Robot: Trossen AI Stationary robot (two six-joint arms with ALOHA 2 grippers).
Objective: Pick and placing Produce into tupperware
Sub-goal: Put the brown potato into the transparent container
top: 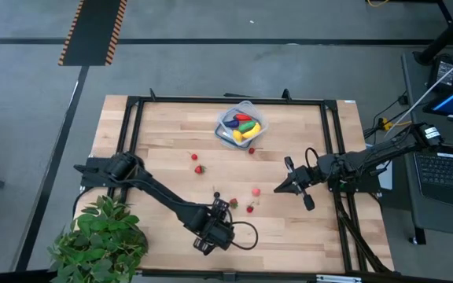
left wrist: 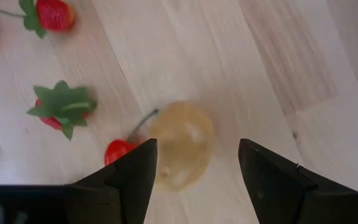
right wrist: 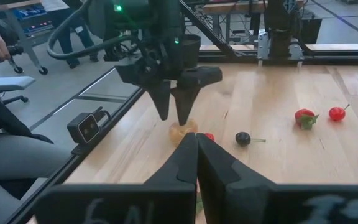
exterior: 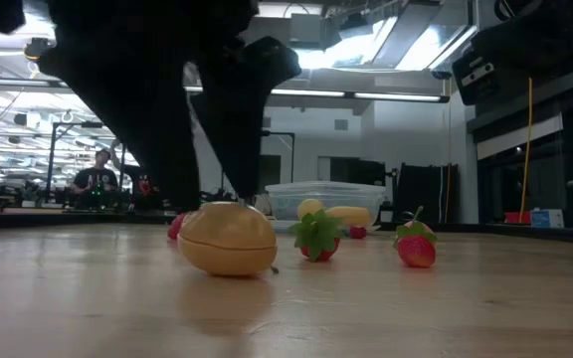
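The left gripper (left wrist: 194, 163) hangs over the near surface (top: 163, 141), jaws spread either side of a pale yellow fruit (left wrist: 180, 144), not touching it. The right gripper (top: 280, 188) waits mid-right, jaws pressed together. The tupperware (top: 241, 126) sits far off.

Table (top: 163, 134): pale wood; black frame
Tupperware (top: 255, 116): clear bluish; yellow, red, green produce inside
Strawberries (exterior: 416, 246): red; green leaves
Onion-like piece (exterior: 227, 239): tan-yellow
Potted plant (top: 101, 236), 8 o'clock: green

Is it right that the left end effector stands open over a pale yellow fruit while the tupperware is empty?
Not quite. The high view shows the tupperware already holding several produce pieces. The left end effector does stand open over the pale yellow fruit.
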